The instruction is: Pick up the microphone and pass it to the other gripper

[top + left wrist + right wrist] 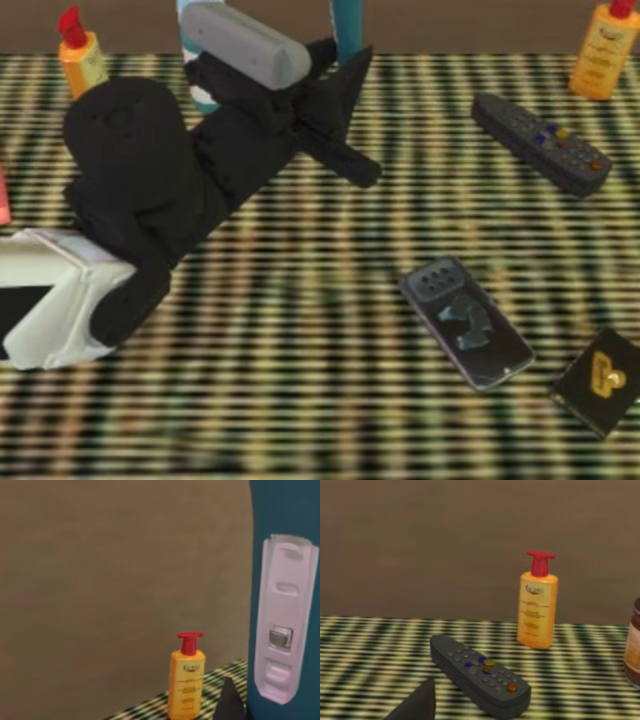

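Left gripper (335, 85) at table's (300, 400) far edge, clenched on mic (347, 25). Lift done, handover outstanding. Right gripper's (420, 702) state: cannot tell.

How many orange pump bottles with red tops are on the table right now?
2. One orange pump bottle stands at the far left edge; the other orange pump bottle stands at the far right corner, beyond the remote. The left arm could hide more.

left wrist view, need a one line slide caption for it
Left tool beside the teal microphone handle, white switch strip facing the camera, an orange pump bottle standing behind on the striped table.
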`<action>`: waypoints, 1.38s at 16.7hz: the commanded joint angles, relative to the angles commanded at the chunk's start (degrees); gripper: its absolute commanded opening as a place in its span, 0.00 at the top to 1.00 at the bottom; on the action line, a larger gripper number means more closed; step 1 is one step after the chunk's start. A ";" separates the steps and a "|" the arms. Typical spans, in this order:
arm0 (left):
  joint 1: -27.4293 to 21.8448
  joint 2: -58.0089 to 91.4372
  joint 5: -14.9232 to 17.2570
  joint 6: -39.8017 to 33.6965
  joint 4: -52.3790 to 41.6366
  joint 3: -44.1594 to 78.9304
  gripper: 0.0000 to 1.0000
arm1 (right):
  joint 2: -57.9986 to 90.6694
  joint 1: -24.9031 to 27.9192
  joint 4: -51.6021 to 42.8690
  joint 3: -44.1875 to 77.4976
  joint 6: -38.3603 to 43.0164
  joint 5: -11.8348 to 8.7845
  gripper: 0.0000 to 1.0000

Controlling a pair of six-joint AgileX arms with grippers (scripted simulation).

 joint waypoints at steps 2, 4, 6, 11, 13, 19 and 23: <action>0.00 0.00 0.00 0.00 0.00 0.00 1.00 | 5.05 2.21 1.76 3.05 -0.27 -1.85 0.00; 0.00 0.00 0.00 0.00 0.00 0.00 1.00 | 11.70 4.93 4.21 7.20 -0.55 -4.09 0.00; 0.00 0.00 0.00 0.00 0.00 0.00 1.00 | 19.39 7.97 7.13 12.07 -0.84 -6.58 0.00; 0.00 0.00 0.00 0.00 0.00 0.00 1.00 | 40.49 16.13 15.07 25.32 -1.78 -13.24 0.00; 0.00 0.00 0.00 0.00 0.00 0.00 1.00 | 48.55 19.24 18.00 30.26 -2.21 -15.78 0.00; 0.00 0.00 0.00 0.00 0.00 0.00 1.00 | 65.43 25.73 24.02 40.34 -3.18 -21.12 0.00; 0.00 0.00 0.00 0.00 0.00 0.00 1.00 | 67.07 26.36 24.62 41.32 -3.27 -21.65 0.00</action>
